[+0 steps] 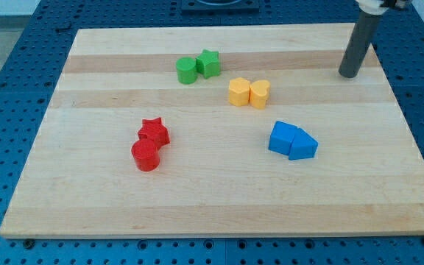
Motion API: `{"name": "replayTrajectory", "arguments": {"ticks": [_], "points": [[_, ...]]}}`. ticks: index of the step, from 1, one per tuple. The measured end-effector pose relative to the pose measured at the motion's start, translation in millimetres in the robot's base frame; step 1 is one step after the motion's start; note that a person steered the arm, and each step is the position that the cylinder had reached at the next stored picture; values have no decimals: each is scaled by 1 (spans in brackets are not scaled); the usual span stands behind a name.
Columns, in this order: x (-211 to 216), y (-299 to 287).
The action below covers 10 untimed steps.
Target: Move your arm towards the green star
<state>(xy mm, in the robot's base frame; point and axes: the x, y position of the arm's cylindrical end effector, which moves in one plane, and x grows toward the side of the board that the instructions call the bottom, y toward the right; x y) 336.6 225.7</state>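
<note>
The green star (209,63) sits near the view's top centre of the wooden board (87,184), touching a green cylinder (187,71) on its left. My tip (349,75) is at the end of the dark rod at the view's upper right, far to the right of the green star and at about the same height in the view. Nothing lies between the tip and the star.
A yellow hexagon (238,92) and a yellow heart-like block (260,94) touch each other below and right of the star. Two blue blocks (291,140) sit lower right. A red star (154,132) and red cylinder (146,155) sit lower left.
</note>
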Motion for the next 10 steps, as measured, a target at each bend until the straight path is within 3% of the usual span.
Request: {"name": "replayTrajectory", "arguments": {"ticks": [3,7,10], "points": [[-3,-28],[-27,-131],[-26,-139]]}}
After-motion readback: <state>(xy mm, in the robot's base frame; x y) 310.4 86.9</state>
